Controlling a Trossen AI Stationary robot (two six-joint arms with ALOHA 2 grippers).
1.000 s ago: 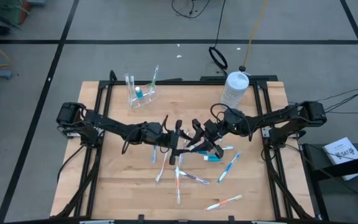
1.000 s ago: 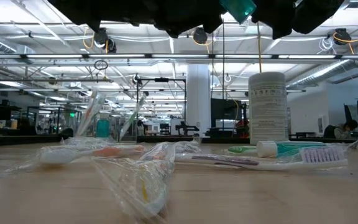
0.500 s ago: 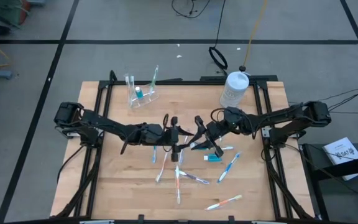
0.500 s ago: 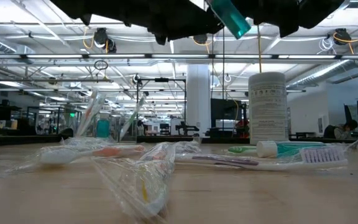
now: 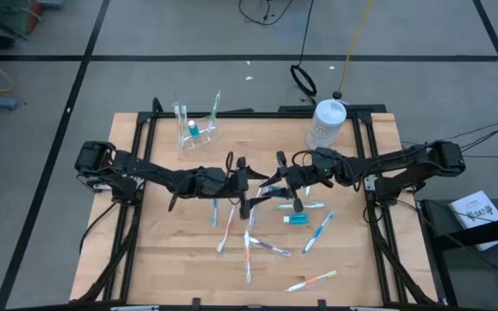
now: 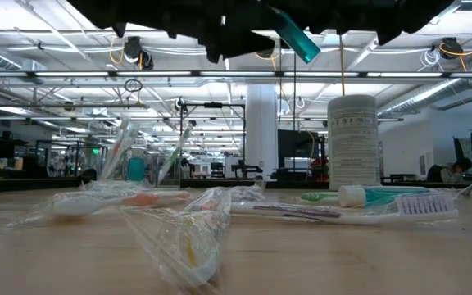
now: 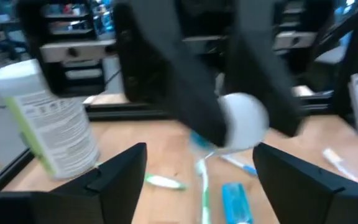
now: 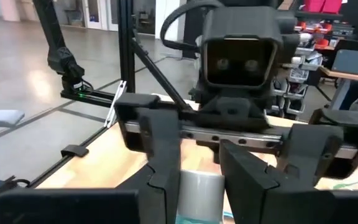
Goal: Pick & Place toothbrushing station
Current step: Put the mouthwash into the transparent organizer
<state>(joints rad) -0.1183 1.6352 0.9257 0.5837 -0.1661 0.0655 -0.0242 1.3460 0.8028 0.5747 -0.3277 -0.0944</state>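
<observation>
My right gripper [image 5: 282,185] is shut on a short teal toothpaste tube [image 6: 295,37] above the table's middle. The tube's white cap [image 7: 244,121] points at my left gripper [image 5: 247,185]. That gripper is open and faces the right one. Its fingers [image 8: 161,155] stand on either side of the cap [image 8: 199,186]; I cannot tell whether they touch it. The clear cup [image 5: 195,130] stands at the far left with a toothbrush and a teal tube in it. Several toothbrushes [image 5: 251,246] and another teal tube [image 5: 295,219] lie on the table. My right gripper pinches the teal tube's body between its two fingers [image 7: 173,93], behind the cap [image 7: 244,121]. The fingers come about level from the table's right side. The tube is lifted clear of the table and tilted, its cap end sticking out toward the left gripper.
A large white bottle [image 5: 325,123] stands at the far right of the table, and also shows in the left wrist view [image 7: 48,118]. Wrapped toothbrushes [image 6: 179,221] lie in the middle and near part of the wooden table [image 5: 162,259].
My right gripper has carried the teal tube toward the table's far edge, up to my left gripper. The tube has come lower and tipped more. My left gripper has shifted slightly toward the far edge.
</observation>
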